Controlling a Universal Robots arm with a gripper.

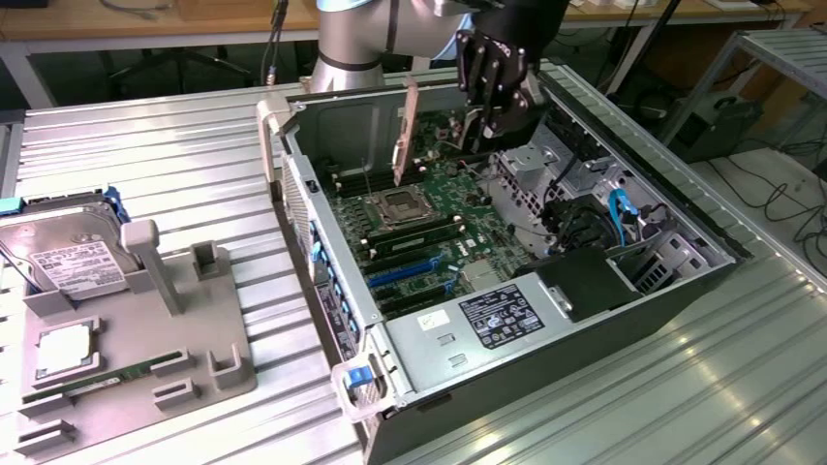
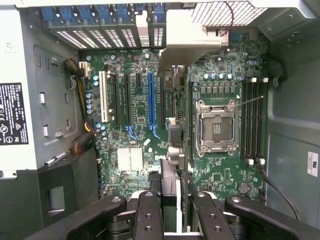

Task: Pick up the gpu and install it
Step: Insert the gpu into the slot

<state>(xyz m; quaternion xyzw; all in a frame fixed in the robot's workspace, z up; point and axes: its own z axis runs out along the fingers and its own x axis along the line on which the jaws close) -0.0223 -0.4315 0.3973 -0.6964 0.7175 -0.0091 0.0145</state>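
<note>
Ribbed metal counter (image 1: 155, 126) carrying an open computer case (image 1: 698, 281), laid on its side, motherboard (image 1: 427, 208) facing up. At the exterior view's left, a grey fixture tray (image 1: 130, 358) with a silver hard drive (image 1: 65, 252) and, nearer, a green memory stick (image 1: 110, 378). Over the case, black claw (image 2: 175, 212) partly closed, fingers clamped on either face of the gpu (image 2: 171, 175). Card held on edge above the motherboard, between the blue slot (image 2: 151, 100) and the processor socket (image 2: 216, 125). Pale bracket (image 2: 185, 47) toward the blue-latched wall. Contact with slot: cannot tell.
</note>
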